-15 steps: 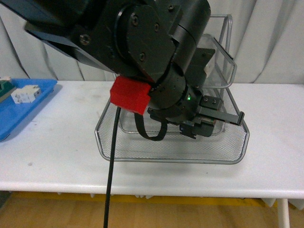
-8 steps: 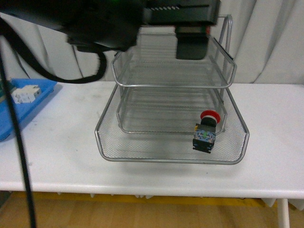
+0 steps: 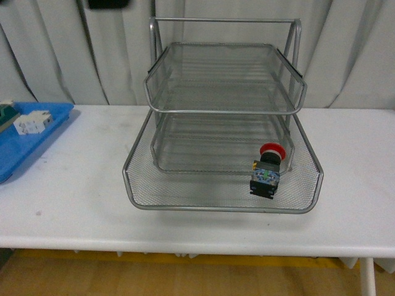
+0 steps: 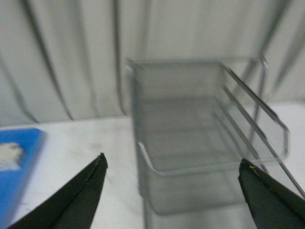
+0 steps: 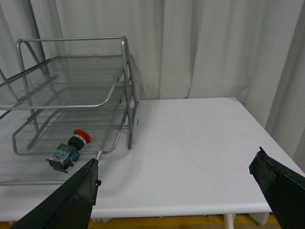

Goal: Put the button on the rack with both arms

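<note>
The button point(image 3: 267, 170), red cap on a black body with bluish-green bits, lies in the bottom tier of the silver wire rack point(image 3: 222, 200), near its front right. It also shows in the right wrist view point(image 5: 69, 149), inside the rack point(image 5: 71, 98). My left gripper point(image 4: 174, 164) is open and empty, raised in front of the blurred rack point(image 4: 190, 138). My right gripper point(image 5: 176, 167) is open and empty in front of the white table, facing it and the right part of the rack. Neither gripper shows in the front view; only a dark bit of arm point(image 3: 108, 4) sits at the top edge.
A blue tray point(image 3: 28, 139) with a white block point(image 3: 32, 121) and a green-topped piece stands at the table's left; it shows in the left wrist view point(image 4: 14, 171) too. The white table point(image 3: 358, 185) ends at the front edge. Grey curtains hang behind.
The arm that filled the front view over the rack has lifted up and mostly out of sight. The button, let go, stays in the bottom tier.
</note>
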